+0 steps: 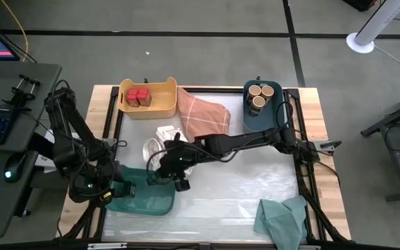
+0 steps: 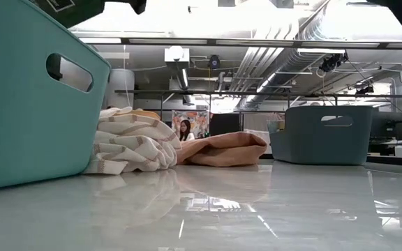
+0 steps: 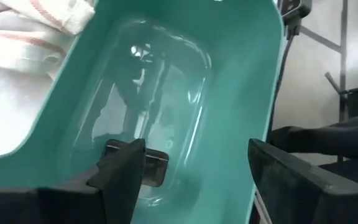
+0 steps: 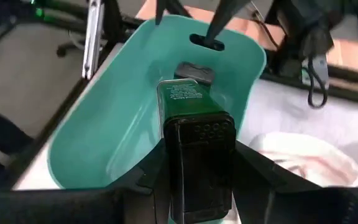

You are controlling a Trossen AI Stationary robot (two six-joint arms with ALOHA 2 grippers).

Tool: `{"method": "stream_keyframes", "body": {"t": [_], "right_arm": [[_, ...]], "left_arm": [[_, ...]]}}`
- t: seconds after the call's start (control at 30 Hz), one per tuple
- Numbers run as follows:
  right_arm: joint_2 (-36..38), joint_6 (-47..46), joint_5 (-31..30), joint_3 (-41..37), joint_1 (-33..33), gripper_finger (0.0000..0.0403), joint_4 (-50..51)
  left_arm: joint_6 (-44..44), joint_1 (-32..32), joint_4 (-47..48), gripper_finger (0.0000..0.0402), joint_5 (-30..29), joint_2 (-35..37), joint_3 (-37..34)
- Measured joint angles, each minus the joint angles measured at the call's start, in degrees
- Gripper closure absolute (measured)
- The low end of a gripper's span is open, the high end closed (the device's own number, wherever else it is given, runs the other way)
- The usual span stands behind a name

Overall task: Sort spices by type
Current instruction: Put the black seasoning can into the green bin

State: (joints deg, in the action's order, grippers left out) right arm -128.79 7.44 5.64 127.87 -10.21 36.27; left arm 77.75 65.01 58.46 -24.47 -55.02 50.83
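My right gripper point(image 4: 199, 186) reaches across the table and is shut on a black spice block with a green label point(image 4: 194, 134). It hangs over the teal bin point(image 1: 144, 198), which also shows in the right wrist view point(image 4: 104, 124). A second black block point(image 3: 154, 168) lies on the bin's floor. My left gripper point(image 3: 191, 180) is open at the bin's left end, one finger above the bin's floor and one above its wall. Red-topped boxes point(image 1: 139, 96) sit in the yellow bin point(image 1: 160, 104). Tan-topped jars point(image 1: 257, 97) stand in the dark blue bin point(image 1: 273, 111). My right gripper pinches the black block between its two fingers, on the two long sides at the black cap end point(image 4: 201, 143). The block lies along the fingers, its green-labelled end point(image 4: 182, 93) pointing down into the teal bin. It is lifted clear. My left gripper: I cannot tell whether its fingers touch the bin's wall point(image 3: 263, 118).
An orange cloth point(image 1: 203, 114) lies between the yellow and blue bins. A striped cloth point(image 1: 164, 137) is heaped just behind the teal bin, and a green cloth point(image 1: 283, 219) sits at the near right corner. The shiny table cover point(image 1: 242, 180) is bare in the middle.
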Motion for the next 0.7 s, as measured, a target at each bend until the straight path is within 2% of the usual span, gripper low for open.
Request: {"method": "stream_keyframes", "body": {"t": [0.17, 0.3, 0.4, 0.57, 0.7], "right_arm": [[-0.25, 10.87, 1.83, -0.13, -1.42, 0.0282, -0.21], [-1.67, 15.1, 1.71, -0.17, -3.21, 0.0282, 0.76], [-3.04, 16.08, 0.03, -0.28, -4.27, 0.0282, 2.15], [-3.34, 19.94, -6.71, -0.31, -5.75, 0.0282, 5.03], [-3.33, 21.55, -8.28, -0.31, -6.69, 0.0282, 9.61]], "left_arm": [[-1.24, -0.04, -1.01, 0.0132, 0.0, 0.32, 0.0], [-0.93, -0.09, -1.22, 0.0133, -0.02, 0.36, 0.0], [0.06, -0.11, -1.28, 0.0133, -0.03, 0.38, 0.0], [0.18, -0.11, -2.93, 0.0133, -0.04, 0.54, 0.0], [0.15, -0.11, -4.79, 0.0133, -0.07, 0.74, 0.0]]}}
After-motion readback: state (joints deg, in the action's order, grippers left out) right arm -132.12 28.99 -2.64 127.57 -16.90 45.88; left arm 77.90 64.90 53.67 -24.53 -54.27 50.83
